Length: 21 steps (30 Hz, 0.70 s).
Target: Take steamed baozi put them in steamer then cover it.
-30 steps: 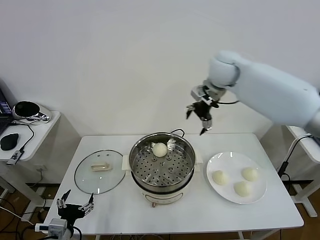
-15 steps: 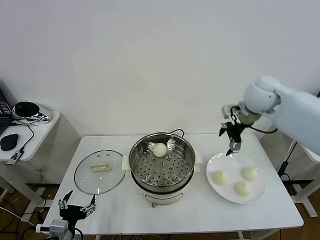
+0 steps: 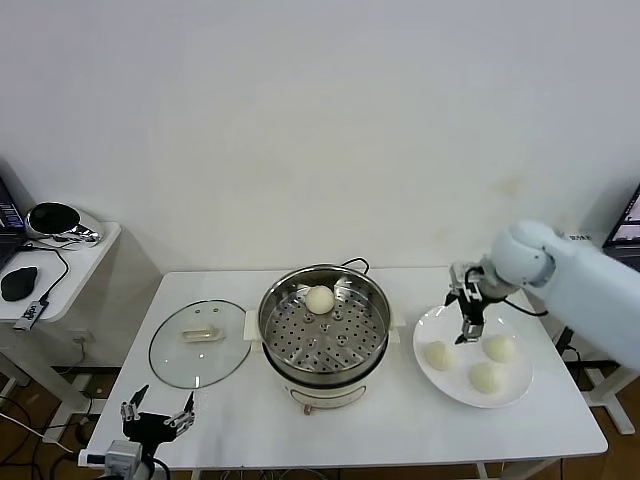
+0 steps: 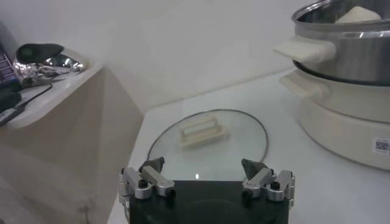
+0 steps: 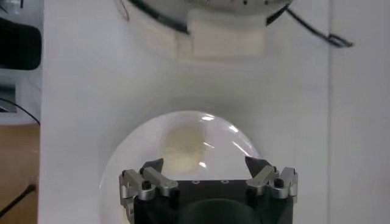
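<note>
White bench [image 3: 400,420] against a plain white wall; side desk [image 3: 70,250] at far left. Steamer [image 3: 323,335] at centre holds one bun [image 3: 319,298] at its far side. Plate [image 3: 445,385] on the right holds three buns [image 3: 485,376]. Lid [image 3: 200,343] lies flat left of the steamer, handle [image 3: 199,334] running left-right. Right tool [image 3: 463,315] spread, empty, above the plate's far-left edge. Left tool [image 3: 155,415] spread, empty, at the near-left bench edge.
</note>
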Each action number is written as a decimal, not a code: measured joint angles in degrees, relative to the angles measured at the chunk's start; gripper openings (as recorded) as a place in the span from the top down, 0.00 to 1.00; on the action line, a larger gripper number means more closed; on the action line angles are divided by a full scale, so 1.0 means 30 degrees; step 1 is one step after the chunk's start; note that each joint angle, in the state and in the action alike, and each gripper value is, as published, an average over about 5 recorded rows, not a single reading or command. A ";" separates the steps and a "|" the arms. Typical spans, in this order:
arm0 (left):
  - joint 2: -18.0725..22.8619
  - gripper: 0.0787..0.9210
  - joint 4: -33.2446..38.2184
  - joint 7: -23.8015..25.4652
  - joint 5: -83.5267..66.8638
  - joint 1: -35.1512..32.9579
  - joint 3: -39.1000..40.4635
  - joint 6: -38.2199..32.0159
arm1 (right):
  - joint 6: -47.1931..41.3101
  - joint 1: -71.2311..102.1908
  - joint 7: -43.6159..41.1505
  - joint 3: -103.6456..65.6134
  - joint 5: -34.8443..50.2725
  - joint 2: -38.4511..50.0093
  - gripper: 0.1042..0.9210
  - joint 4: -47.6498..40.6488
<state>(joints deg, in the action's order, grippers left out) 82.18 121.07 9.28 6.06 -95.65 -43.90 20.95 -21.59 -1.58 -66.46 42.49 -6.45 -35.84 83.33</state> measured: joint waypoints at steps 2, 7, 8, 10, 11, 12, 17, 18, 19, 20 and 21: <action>0.0051 0.12 -0.0080 -0.0001 0.0079 0.0011 -0.0006 0.0000 | 0.0387 0.0495 0.0239 -0.0277 -0.0222 -0.0228 0.12 -0.0372; 0.0085 0.12 -0.0310 -0.0023 0.0167 0.0010 -0.0072 -0.0008 | 0.1029 0.1358 0.0498 -0.0691 -0.0688 -0.0689 0.12 -0.0979; 0.0091 0.12 -0.0358 -0.0029 0.0176 0.0016 -0.0079 -0.0011 | 0.1108 0.1497 0.0502 -0.0745 -0.0784 -0.0749 0.12 -0.1077; 0.0123 0.12 -0.0446 -0.0037 0.0196 0.0041 -0.0073 -0.0014 | 0.1243 0.1758 0.0504 -0.0852 -0.0958 -0.0858 0.12 -0.1288; 0.0146 0.12 -0.0488 -0.0037 0.0208 0.0060 -0.0056 -0.0015 | 0.1300 0.1886 0.0517 -0.0910 -0.1033 -0.0917 0.12 -0.1397; 0.0166 0.12 -0.0526 -0.0035 0.0219 0.0080 -0.0035 -0.0015 | 0.1354 0.2009 0.0539 -0.0971 -0.1100 -0.0977 0.12 -0.1502; 0.0164 0.12 -0.0722 -0.0019 0.0253 0.0214 0.0041 -0.0016 | 0.1489 0.2587 0.0835 -0.1317 -0.1387 -0.1323 0.12 -0.1950; 0.0149 0.12 -0.0768 -0.0019 0.0254 0.0242 0.0041 -0.0017 | 0.1498 0.2692 0.0903 -0.1375 -0.1449 -0.1395 0.12 -0.2029; 0.0133 0.12 -0.0812 -0.0018 0.0255 0.0263 0.0040 -0.0017 | 0.1506 0.2784 0.0961 -0.1420 -0.1507 -0.1458 0.12 -0.2101; 0.0115 0.12 -0.0856 -0.0015 0.0255 0.0280 0.0038 -0.0018 | 0.1513 0.2869 0.1012 -0.1459 -0.1563 -0.1517 0.12 -0.2170; 0.0096 0.12 -0.0901 -0.0010 0.0255 0.0292 0.0038 -0.0018 | 0.1519 0.2948 0.1055 -0.1493 -0.1615 -0.1571 0.12 -0.2230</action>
<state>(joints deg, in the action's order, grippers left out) 82.47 118.37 9.25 6.82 -94.78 -43.79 20.90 -17.03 7.27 -63.29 38.01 -11.30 -40.55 76.64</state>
